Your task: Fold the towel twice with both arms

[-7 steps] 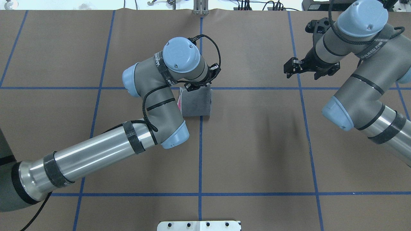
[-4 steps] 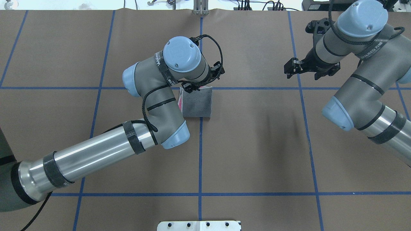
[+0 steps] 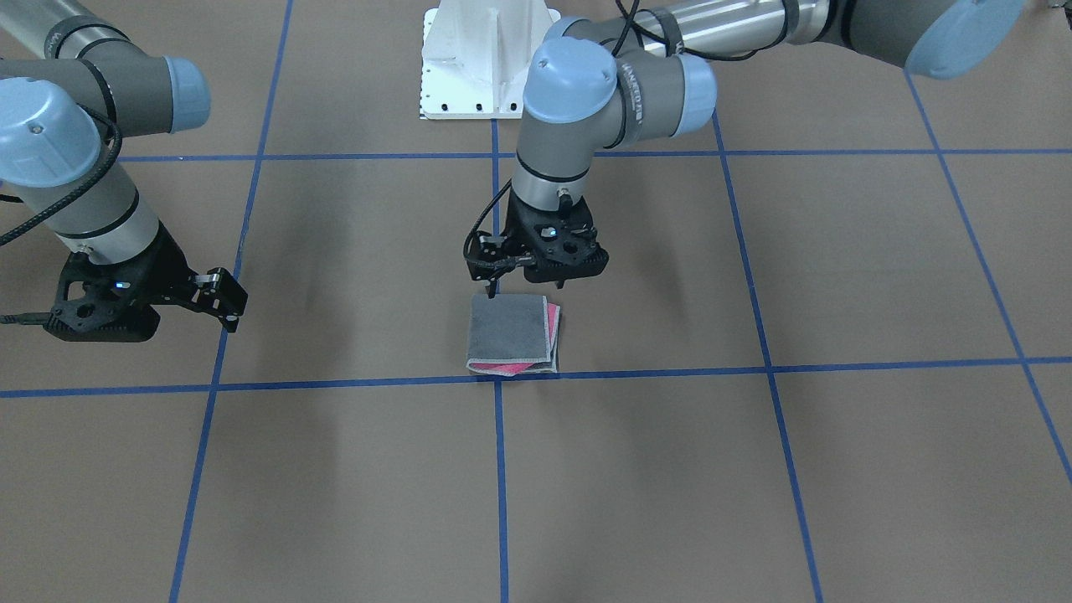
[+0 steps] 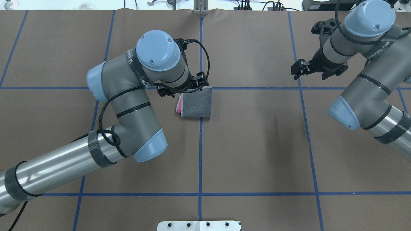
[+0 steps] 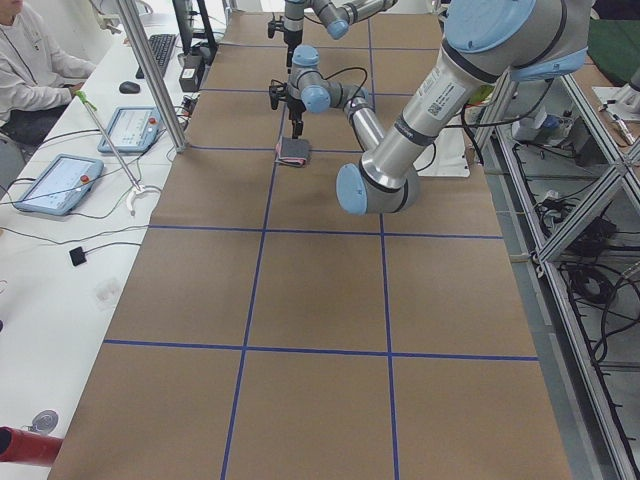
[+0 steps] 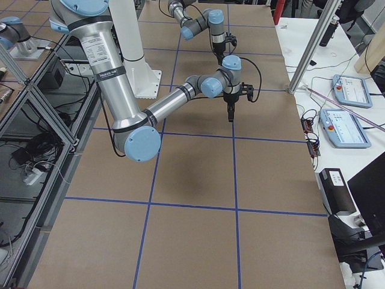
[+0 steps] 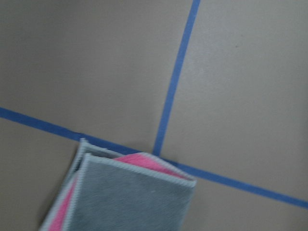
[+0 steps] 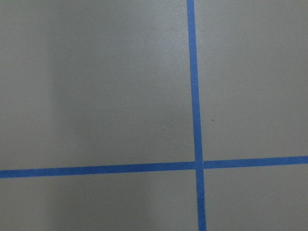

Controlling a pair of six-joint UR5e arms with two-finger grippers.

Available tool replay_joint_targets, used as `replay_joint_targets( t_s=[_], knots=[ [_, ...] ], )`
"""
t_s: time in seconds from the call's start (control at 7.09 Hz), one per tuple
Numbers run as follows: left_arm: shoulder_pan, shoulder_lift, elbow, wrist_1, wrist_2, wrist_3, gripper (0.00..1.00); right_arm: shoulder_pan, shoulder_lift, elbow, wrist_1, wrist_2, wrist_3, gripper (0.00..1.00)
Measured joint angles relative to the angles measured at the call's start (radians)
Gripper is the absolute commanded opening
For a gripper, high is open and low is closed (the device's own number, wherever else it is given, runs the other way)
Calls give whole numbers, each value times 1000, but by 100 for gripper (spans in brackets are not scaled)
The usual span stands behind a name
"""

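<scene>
The towel (image 4: 196, 103) lies flat near the table's middle, folded into a small square. Its dark grey face is up, and pink shows along its left edge. It also shows in the front view (image 3: 509, 332), the left side view (image 5: 293, 151) and the left wrist view (image 7: 130, 197). My left gripper (image 3: 492, 290) hangs just above the towel without touching it, open and empty; in the overhead view (image 4: 184, 90) it hides only the towel's top edge. My right gripper (image 4: 296, 71) is open and empty, raised far to the right (image 3: 228, 306).
Brown paper with blue tape grid lines (image 4: 200, 154) covers the table. The white pedestal base (image 3: 490, 59) stands at the robot's edge. In the left side view, a bench with tablets (image 5: 50, 185) and a seated person (image 5: 30, 60) lie beyond the far edge.
The left gripper let go of the towel's far edge and moved left and up. The towel now lies flat with its pink edge uncovered. The right arm drew back slightly to the right.
</scene>
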Motion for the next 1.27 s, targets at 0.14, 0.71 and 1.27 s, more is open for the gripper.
replay_joint_targets(
  t_s=[0.14,0.71,1.27],
  knots=[
    [-9,57,-109,109,-1,104,100,34,-32,4,-5,18,-67,100],
    [-175,326,-371,298,-127,545,100,286,-177,3,-111,64,-583,100],
    [-502,633,-401,292,-284,1105,100,544,-348,-13,-194,160,-1039,100]
  ],
)
